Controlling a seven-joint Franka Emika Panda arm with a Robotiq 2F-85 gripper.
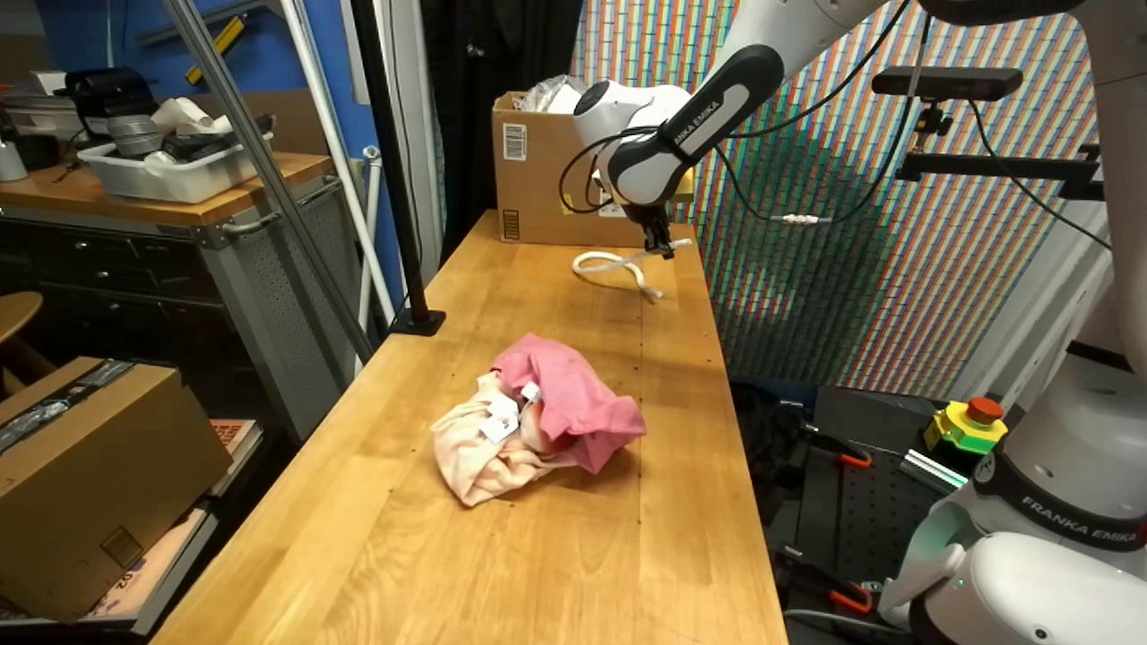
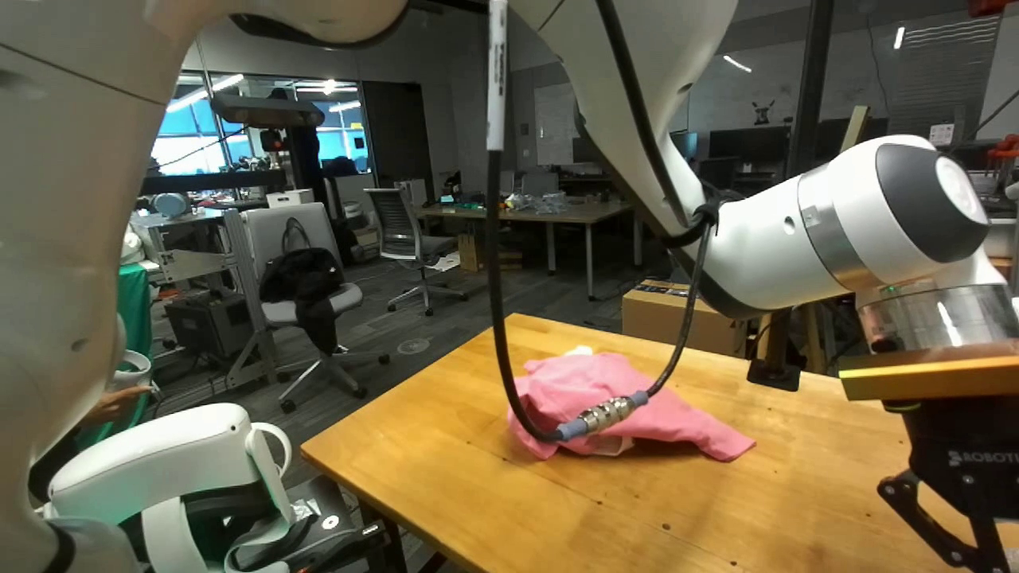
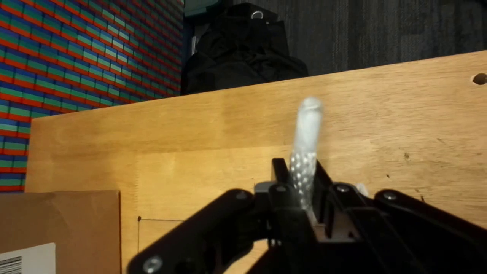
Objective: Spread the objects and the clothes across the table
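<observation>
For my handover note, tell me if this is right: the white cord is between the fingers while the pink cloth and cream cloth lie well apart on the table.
"Well apart" is wrong: in an exterior view the pink cloth and cream cloth lie bunched together, touching, on the table. The white cord is between the fingers, as stated.

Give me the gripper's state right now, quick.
Gripper: closed, holding the white cord near one end.
</observation>
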